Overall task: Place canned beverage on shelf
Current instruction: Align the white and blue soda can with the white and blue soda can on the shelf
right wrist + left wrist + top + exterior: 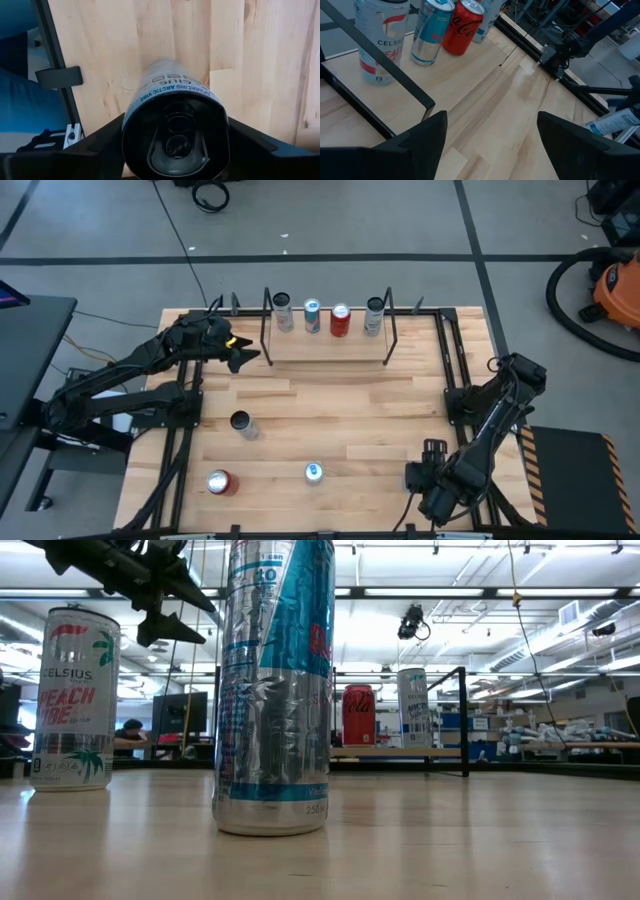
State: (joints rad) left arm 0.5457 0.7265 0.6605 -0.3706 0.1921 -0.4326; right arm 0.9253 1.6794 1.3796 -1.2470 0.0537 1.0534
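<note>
The shelf (328,350) stands at the table's far middle with several cans on its board, among them a red one (340,320). My left gripper (243,356) hovers open just off the shelf's left end, with nothing between its fingers (427,142). My right gripper (428,480) is at the near right corner, pointing down and shut on a white canned beverage (172,115) with a dark top. In the high view the gripper hides this can. My right gripper pinches the can's upper wall (131,112) between its two fingers, one on each opposite side. The fingers (95,147) come from above and point down along the upright can. The can's own body hides its base, so whether it still rests on the table does not show.
Three loose cans are on the near half of the table: a dark-topped one (242,424), a red one (220,482) and a blue-silver one (313,472), which fills the low view (272,690). A black frame rail (52,55) runs close beside the held can. The middle of the table is bare wood.
</note>
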